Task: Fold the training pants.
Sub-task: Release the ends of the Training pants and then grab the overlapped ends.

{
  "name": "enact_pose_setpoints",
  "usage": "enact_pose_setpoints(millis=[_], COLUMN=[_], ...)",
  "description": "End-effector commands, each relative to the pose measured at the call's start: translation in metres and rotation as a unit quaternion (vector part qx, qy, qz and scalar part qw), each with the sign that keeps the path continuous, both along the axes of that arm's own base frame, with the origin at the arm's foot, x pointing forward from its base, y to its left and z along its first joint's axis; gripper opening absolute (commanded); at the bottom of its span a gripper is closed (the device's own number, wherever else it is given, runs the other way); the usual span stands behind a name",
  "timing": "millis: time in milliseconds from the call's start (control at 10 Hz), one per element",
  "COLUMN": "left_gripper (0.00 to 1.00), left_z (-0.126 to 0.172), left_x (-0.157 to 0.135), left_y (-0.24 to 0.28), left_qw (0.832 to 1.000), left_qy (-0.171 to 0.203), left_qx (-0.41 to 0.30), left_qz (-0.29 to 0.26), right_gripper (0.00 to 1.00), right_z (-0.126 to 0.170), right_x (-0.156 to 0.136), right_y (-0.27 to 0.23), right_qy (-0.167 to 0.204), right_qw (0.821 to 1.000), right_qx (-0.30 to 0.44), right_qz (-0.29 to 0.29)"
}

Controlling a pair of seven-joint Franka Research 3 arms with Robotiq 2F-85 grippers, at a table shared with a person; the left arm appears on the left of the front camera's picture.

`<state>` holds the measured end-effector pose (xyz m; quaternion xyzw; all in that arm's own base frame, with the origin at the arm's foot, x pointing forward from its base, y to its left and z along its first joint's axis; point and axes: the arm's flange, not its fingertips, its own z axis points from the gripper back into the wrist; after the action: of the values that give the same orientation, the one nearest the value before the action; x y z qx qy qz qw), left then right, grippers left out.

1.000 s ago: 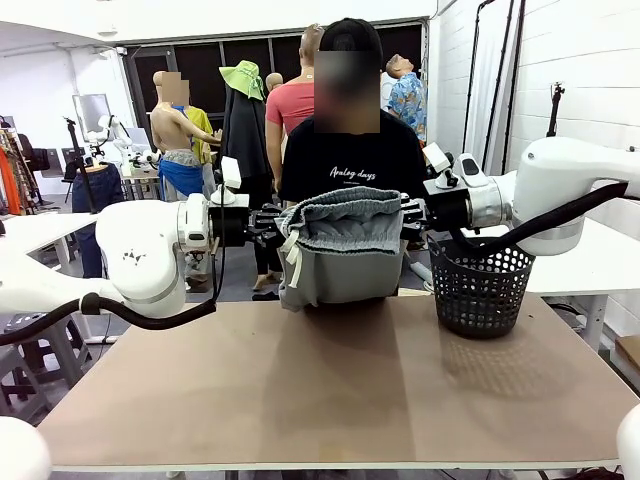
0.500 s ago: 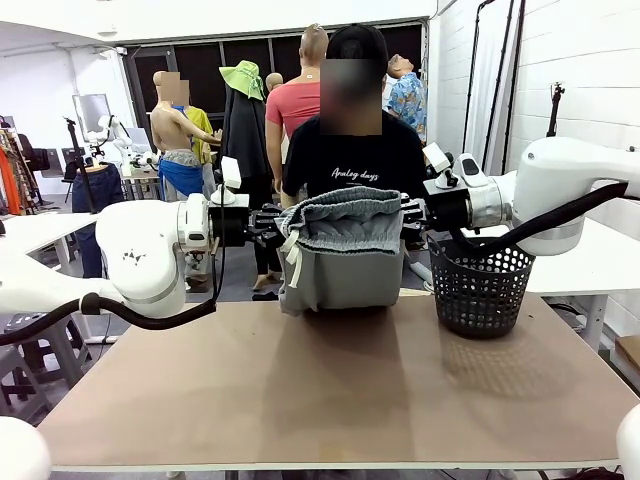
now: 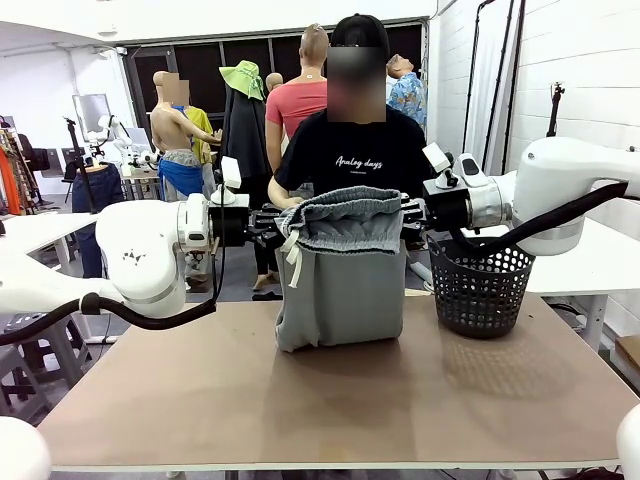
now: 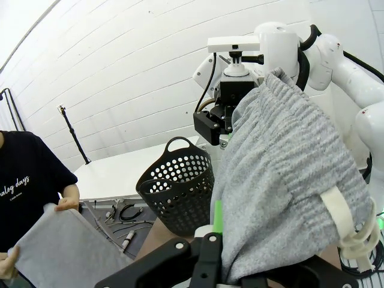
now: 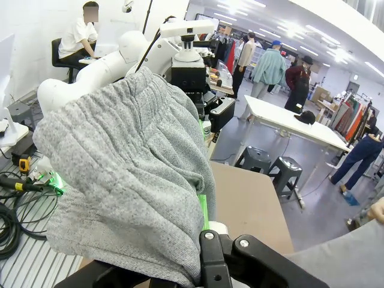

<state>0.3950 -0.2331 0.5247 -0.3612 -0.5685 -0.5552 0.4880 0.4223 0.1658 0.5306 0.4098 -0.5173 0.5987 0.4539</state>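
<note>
The light grey training pants point(image 3: 340, 280) hang by their gathered waistband between my two grippers, above the far half of the table. My left gripper point(image 3: 274, 225) is shut on the waistband's left side, and its green pad point(image 4: 217, 215) presses into the cloth point(image 4: 282, 180). On the other side, my right gripper point(image 3: 408, 214) is shut on the waistband point(image 5: 132, 162). The off-white drawstring point(image 3: 292, 262) dangles at the left. The hanging cloth reaches down to the tabletop. Behind it, a person's hand point(image 4: 66, 204) holds the far end of the fabric point(image 4: 60, 246).
A black mesh basket point(image 3: 482, 290) stands on the table's far right, close to my right arm. The brown table point(image 3: 320, 400) stretches bare toward me. The person point(image 3: 350, 155) in a black shirt stands right behind the pants.
The hanging part of the pants has dropped lower and now touches the table. The person has straightened up a little. Both grippers stay where they were.
</note>
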Motion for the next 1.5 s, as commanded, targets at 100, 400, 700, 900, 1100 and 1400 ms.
enact_pose_setpoints(millis=[100,400,700,900,1100,1400], left_gripper=[0.00,0.00,0.00,0.00,0.00,0.00], left_z=[0.0054,0.0054,0.0054,0.0054,0.0054,0.0054], left_x=[-0.0023,-0.0023,-0.0023,-0.0023,-0.0023,-0.0023], left_y=[-0.0023,-0.0023,-0.0023,-0.0023,-0.0023,-0.0023], left_qw=[1.000,1.000,1.000,1.000,1.000,1.000], left_qy=[0.005,0.005,0.005,0.005,0.005,0.005], left_qx=[-0.004,-0.004,-0.004,-0.004,-0.004,-0.004], left_qz=[0.000,0.000,0.000,0.000,0.000,0.000], right_gripper=[0.00,0.00,0.00,0.00,0.00,0.00], right_z=[0.0012,0.0012,0.0012,0.0012,0.0012,0.0012], right_x=[-0.0035,-0.0035,-0.0035,-0.0035,-0.0035,-0.0035], right_y=[0.0042,0.0042,0.0042,0.0042,0.0042,0.0042], right_qy=[-0.001,-0.001,-0.001,-0.001,-0.001,-0.001], right_qw=[1.000,1.000,1.000,1.000,1.000,1.000], right_qx=[0.003,0.003,0.003,0.003,0.003,0.003], right_qz=[0.001,0.001,0.001,0.001,0.001,0.001])
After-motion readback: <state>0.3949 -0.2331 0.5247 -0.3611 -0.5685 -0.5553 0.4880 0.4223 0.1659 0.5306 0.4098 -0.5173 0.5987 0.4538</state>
